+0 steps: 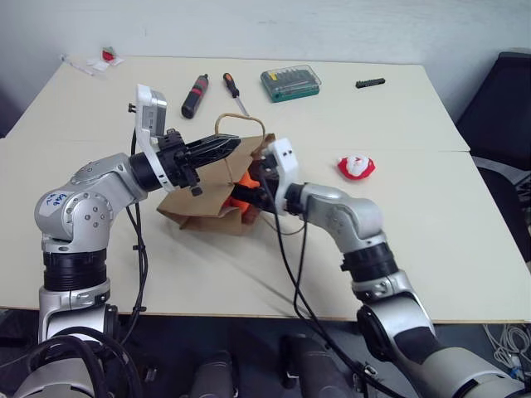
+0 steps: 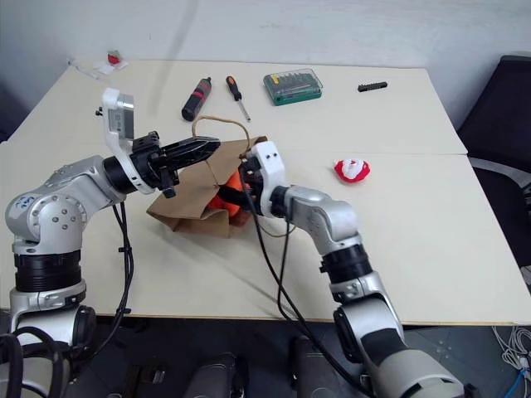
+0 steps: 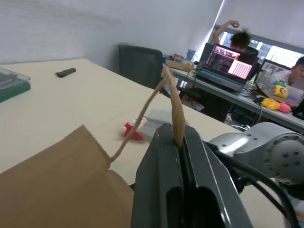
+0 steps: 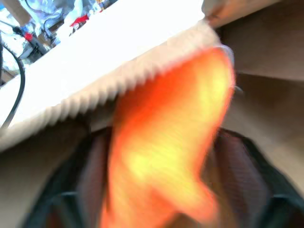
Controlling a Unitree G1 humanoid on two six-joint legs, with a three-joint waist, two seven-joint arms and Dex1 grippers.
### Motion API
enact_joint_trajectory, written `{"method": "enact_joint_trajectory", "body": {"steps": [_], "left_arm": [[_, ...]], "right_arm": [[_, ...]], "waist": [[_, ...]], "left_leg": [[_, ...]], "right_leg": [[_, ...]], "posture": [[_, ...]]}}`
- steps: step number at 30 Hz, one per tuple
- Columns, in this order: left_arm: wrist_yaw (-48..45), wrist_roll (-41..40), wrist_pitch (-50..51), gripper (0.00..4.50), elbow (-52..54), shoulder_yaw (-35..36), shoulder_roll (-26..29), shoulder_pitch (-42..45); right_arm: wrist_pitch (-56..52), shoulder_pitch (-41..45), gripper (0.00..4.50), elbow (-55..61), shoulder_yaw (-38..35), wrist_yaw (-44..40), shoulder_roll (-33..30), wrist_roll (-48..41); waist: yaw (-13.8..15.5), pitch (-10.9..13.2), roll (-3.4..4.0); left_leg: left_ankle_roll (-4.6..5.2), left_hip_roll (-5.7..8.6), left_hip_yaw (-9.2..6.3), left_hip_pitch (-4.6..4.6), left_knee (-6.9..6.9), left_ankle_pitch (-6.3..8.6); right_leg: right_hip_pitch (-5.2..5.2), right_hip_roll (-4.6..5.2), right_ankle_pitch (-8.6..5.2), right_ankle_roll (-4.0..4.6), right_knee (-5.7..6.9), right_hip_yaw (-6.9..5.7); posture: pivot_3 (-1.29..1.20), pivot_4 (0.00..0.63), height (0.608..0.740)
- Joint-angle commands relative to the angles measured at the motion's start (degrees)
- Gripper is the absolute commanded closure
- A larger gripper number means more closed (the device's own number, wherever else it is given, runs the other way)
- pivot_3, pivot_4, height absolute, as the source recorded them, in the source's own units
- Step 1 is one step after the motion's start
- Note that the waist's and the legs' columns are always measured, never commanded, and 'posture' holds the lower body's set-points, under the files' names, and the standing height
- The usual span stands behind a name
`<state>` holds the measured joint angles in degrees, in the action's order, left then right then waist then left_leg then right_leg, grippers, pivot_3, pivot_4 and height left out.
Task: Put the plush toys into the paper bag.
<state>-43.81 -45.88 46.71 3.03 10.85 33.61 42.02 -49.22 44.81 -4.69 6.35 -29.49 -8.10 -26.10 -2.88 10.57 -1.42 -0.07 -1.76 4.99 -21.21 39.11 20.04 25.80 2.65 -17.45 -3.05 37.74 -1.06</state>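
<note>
The brown paper bag lies on its side in the middle of the table, its mouth facing my right arm. My left gripper is shut on one tan loop handle and holds it up above the bag. At the bag's mouth, my right gripper is open, its dark fingers spread either side of the orange plush toy, which sits just inside the serrated paper edge. The red and white plush toy lies on the table to the right of the bag, apart from both grippers.
At the far side of the table lie a black and red tool, a screwdriver, a green bit case and a small black piece. A dark chair stands off the right edge.
</note>
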Motion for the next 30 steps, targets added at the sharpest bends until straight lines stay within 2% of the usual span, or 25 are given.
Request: {"method": "enact_joint_trajectory", "body": {"steps": [1, 4, 6, 8, 10, 13, 20, 24, 27, 30], "left_arm": [[0.00, -0.25, -0.89, 4.50, 1.01, 1.76, 0.62, 0.43], [-0.08, -0.75, -0.37, 4.50, 1.82, 2.24, 1.13, -0.09], [-0.02, -0.99, -0.10, 4.50, 2.25, 2.46, 1.32, -0.27], [0.32, -1.31, 0.32, 4.50, 2.80, 2.74, 1.28, -0.33], [0.64, -1.58, 0.64, 4.50, 3.37, 2.93, 1.19, -0.44], [0.92, -1.84, 0.91, 4.50, 3.88, 3.01, 1.18, -0.56], [0.72, -1.70, 0.98, 4.50, 3.30, 3.10, 1.83, -0.04], [0.88, -1.71, 1.01, 4.50, 3.63, 3.08, 1.92, -0.27], [1.19, -1.84, 1.10, 4.50, 4.22, 3.07, 1.83, -0.54], [1.65, -2.24, 1.44, 4.50, 4.69, 3.59, 2.05, -0.68]], "right_arm": [[-5.65, -5.71, 0.54, 19.97, -4.55, -1.37, -10.05, -3.02], [-11.80, -12.66, 0.54, 29.69, -14.12, -1.37, -18.70, -7.75], [-12.53, -16.66, 0.54, 31.33, -18.26, -0.60, -23.30, -7.14], [-11.24, -18.41, 0.54, 28.18, -22.15, 2.51, -24.65, -5.06], [-7.51, -17.74, 0.54, 22.70, -23.78, 6.37, -24.23, -1.62], [0.62, -12.15, 0.54, 10.41, -23.64, 11.98, -20.48, 2.87], [16.23, 1.53, 0.54, -16.97, -19.40, 14.77, -13.99, 9.98], [23.17, 8.01, 0.54, -31.82, -20.38, 16.17, -10.99, 10.78], [26.42, 9.97, 1.11, -39.00, -18.91, 15.68, -10.24, 12.55], [28.33, 10.24, 2.09, -41.55, -18.26, 15.40, -9.87, 13.23]], "waist": [[0.78, 0.00, 0.00], [1.32, 0.00, 0.00], [1.38, 0.00, -0.01], [1.12, -0.01, -0.03], [0.78, -0.01, -0.03], [0.42, 0.00, -0.02], [-0.23, 0.02, 0.02], [-0.36, 0.02, 0.02], [-0.33, 0.02, 0.02], [-0.34, 0.02, 0.02]], "left_leg": [[0.02, 0.01, -0.02, -0.02, 0.00, 0.00], [0.03, 0.01, -0.03, -0.03, 0.00, 0.01], [0.03, 0.00, -0.04, 0.04, 0.00, 0.01], [0.03, 0.02, -0.03, 0.16, 0.00, 0.01], [0.02, 0.03, 0.14, 0.33, 0.00, 0.00], [-0.06, 0.02, 0.32, 0.59, -0.04, -0.04], [-0.11, -0.01, 0.39, 0.64, -0.15, -0.08], [-0.10, -0.02, 0.38, 0.58, -0.15, -0.08], [-0.10, -0.03, 0.37, 0.57, -0.15, -0.08], [-0.09, -0.02, 0.35, 0.56, -0.14, -0.07]], "right_leg": [[0.00, 0.02, 0.00, 0.00, -0.02, -0.02], [-0.01, 0.01, 0.00, -0.01, -0.05, -0.03], [-0.07, 0.00, 0.00, 0.00, -0.06, -0.04], [-0.17, 0.00, 0.00, 0.00, -0.15, -0.03], [-0.20, -0.04, 0.00, 0.00, -0.16, 0.13], [-0.27, -0.13, 0.00, 0.00, -0.02, 0.34], [-0.25, -0.18, -0.01, 0.02, 0.02, 0.40], [-0.25, -0.17, -0.01, 0.02, 0.08, 0.38], [-0.25, -0.17, -0.01, 0.02, 0.08, 0.36], [-0.25, -0.15, -0.01, 0.01, 0.08, 0.36]], "posture": [[0.00, 0.150, 0.740], [0.00, 0.150, 0.740], [0.00, 0.150, 0.740], [0.00, 0.150, 0.740], [0.00, 0.150, 0.740], [0.00, 0.150, 0.740], [0.00, 0.150, 0.740], [0.00, 0.150, 0.740], [0.00, 0.150, 0.740], [0.00, 0.150, 0.740]]}}
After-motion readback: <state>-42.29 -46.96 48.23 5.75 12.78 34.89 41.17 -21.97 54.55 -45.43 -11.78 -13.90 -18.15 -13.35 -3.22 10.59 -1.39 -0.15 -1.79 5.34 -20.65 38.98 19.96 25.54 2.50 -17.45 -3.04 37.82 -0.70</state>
